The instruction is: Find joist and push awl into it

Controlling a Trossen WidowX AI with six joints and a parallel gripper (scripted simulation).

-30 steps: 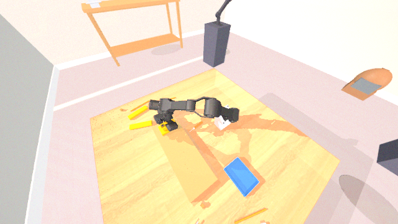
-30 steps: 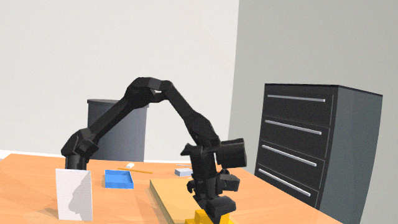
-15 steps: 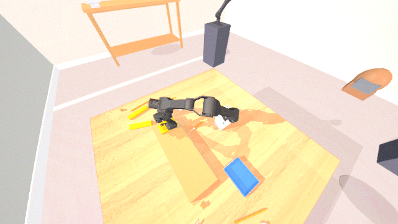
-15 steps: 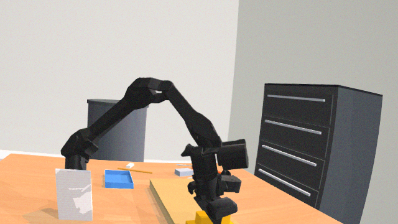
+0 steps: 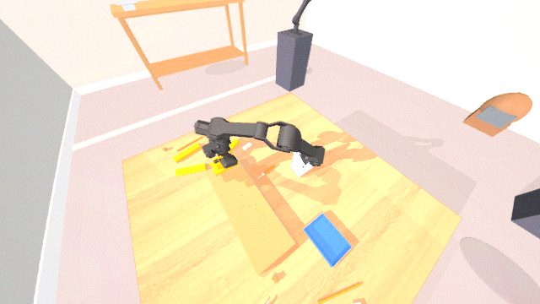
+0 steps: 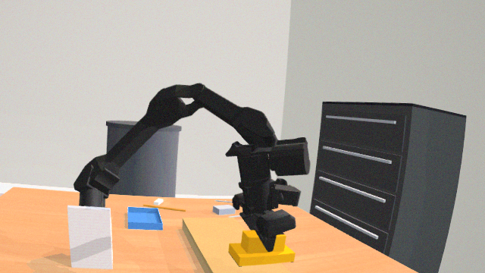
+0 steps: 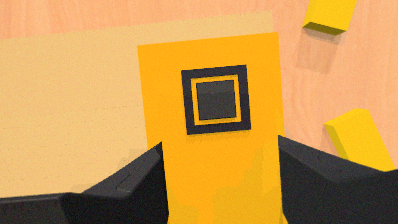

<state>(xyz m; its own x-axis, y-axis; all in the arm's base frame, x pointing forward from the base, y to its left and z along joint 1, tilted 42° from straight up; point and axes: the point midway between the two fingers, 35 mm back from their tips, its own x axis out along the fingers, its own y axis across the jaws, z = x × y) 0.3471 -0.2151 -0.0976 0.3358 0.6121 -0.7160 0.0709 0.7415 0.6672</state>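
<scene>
The yellow stud finder (image 5: 217, 170) (image 6: 261, 259) (image 7: 159, 65) is upright in my gripper (image 5: 221, 161) (image 6: 268, 243) (image 7: 215, 142), which is shut on it. It is low at the far end of the tan floor panel (image 5: 253, 219) (image 6: 202, 231) (image 7: 65, 100), and in the wrist view it overlaps the panel's short edge. Whether its base touches the panel is not clear. Its square window is dark. The blue tray (image 5: 328, 237) (image 6: 145, 218) looks empty beside the panel's near end. A small orange-handled tool with a pale tip (image 5: 267, 171) lies beside the panel; it may be the awl. The joist is hidden.
Yellow blocks (image 5: 186, 153) (image 5: 191, 170) (image 7: 330, 15) (image 7: 360, 140) lie past the panel's far end. A white upright board (image 5: 300, 165) (image 6: 91, 236) stands near the arm's base. A pencil-like stick (image 5: 340, 292) (image 6: 164, 208) lies beyond the tray.
</scene>
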